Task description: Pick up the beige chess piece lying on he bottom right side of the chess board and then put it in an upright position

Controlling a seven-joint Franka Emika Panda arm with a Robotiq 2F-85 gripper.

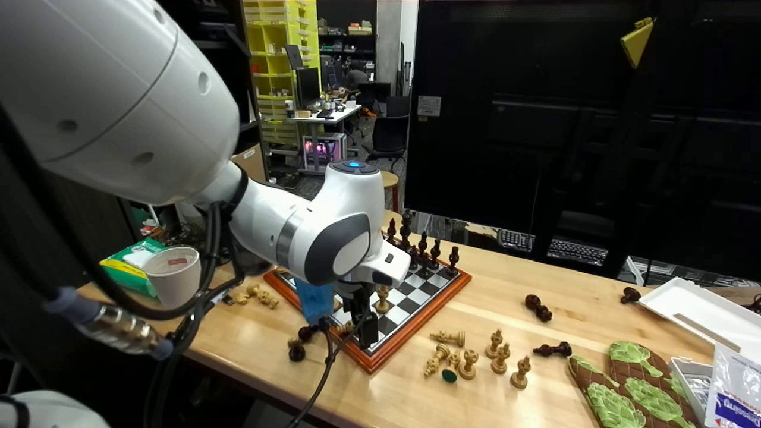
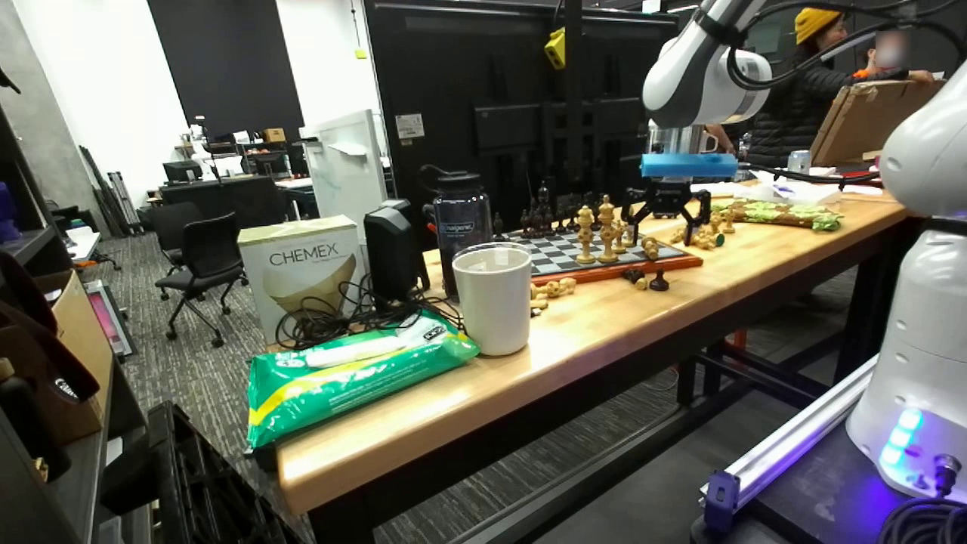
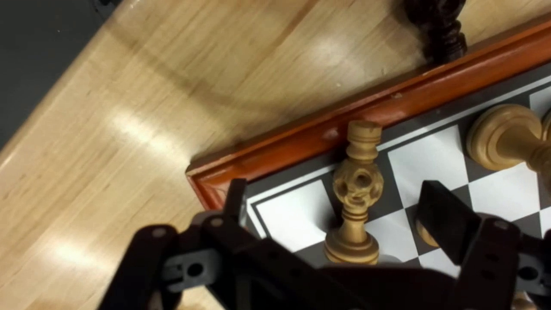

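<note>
Beige chess piece (image 3: 358, 187) lying toppled near a corner of the chess board (image 3: 280, 157), with the hand (image 2: 662, 233) spread wide at it

In the wrist view, the piece is seen lying lengthwise between the two black fingers (image 3: 445, 219), with a gap left on each side. Its round base is turned toward the inside of the board, and its narrow top overlaps the raised reddish-brown frame; whether the frame is touched cannot be told. The fingers are held well apart and nothing is gripped. Whether the fingertips are above the piece or down beside it cannot be judged.

On the same board, two tall beige pieces (image 2: 585, 236) are seen standing upright near the hand in an exterior view, and a group of dark pieces (image 1: 421, 249) is stood along the far side.

Around the board, the desk (image 1: 440, 398) is strewn with more chess pieces (image 1: 468, 364), beige and dark, some upright and some on their sides. Toward one end, a white cup (image 2: 492, 310) is placed just beside a green packet (image 2: 355, 374), with a dark bottle (image 2: 458, 227) behind. Toward the other end, a quilted leaf-patterned cloth (image 1: 654, 395) is laid.
</note>
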